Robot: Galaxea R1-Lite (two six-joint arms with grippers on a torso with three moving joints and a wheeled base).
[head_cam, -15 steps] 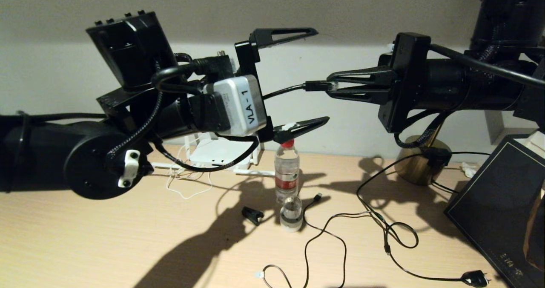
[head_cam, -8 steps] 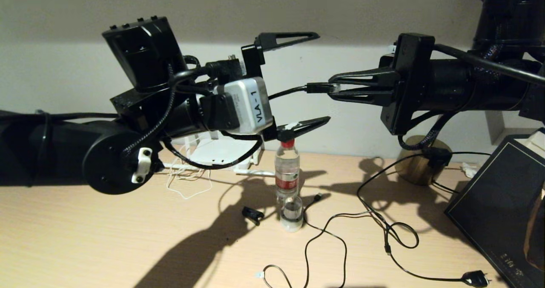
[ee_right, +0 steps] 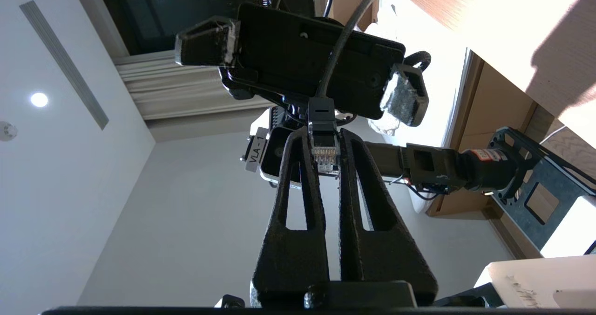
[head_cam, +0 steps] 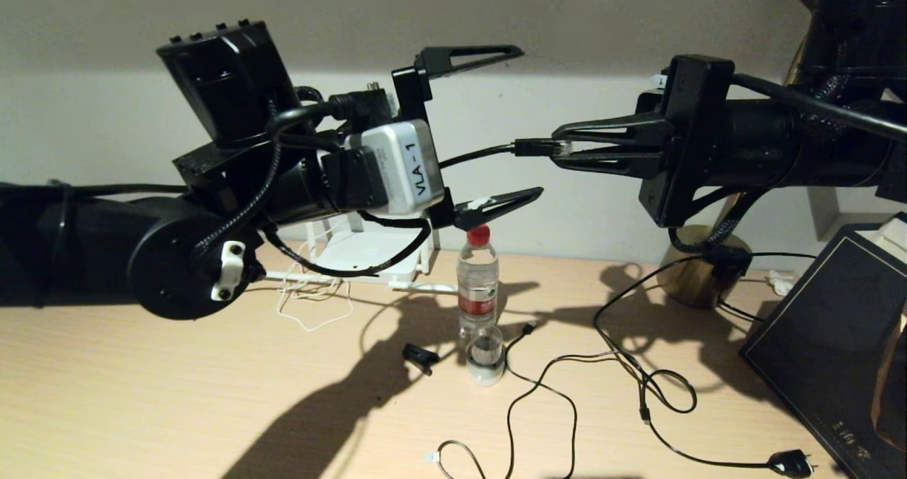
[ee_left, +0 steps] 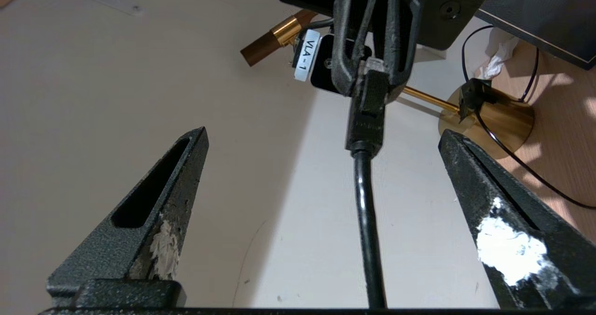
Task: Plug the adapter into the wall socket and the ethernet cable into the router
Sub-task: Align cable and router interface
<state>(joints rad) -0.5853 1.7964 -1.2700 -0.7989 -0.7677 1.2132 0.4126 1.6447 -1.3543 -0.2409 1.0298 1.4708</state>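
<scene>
neither plug was in yet, as far as we could see. the router (head_cam: 365,251) sat on the desk (head_cam: 142,408) by the wall, partly hidden behind our left arm, with thin white cord tangled beside it. no cable ran into it. we saw no wall socket and could not pick out the adapter. our right gripper (head_cam: 563,148) was raised level above the desk, fingers pinched tight on the clear-tipped plug of the ethernet cable (head_cam: 475,154), tip pointing back toward its wrist. our left gripper (head_cam: 521,122) faced it, jaws spread wide and empty, the cable passing between them without touching. we judged the regrasp and both insertions still lay ahead.
</scene>
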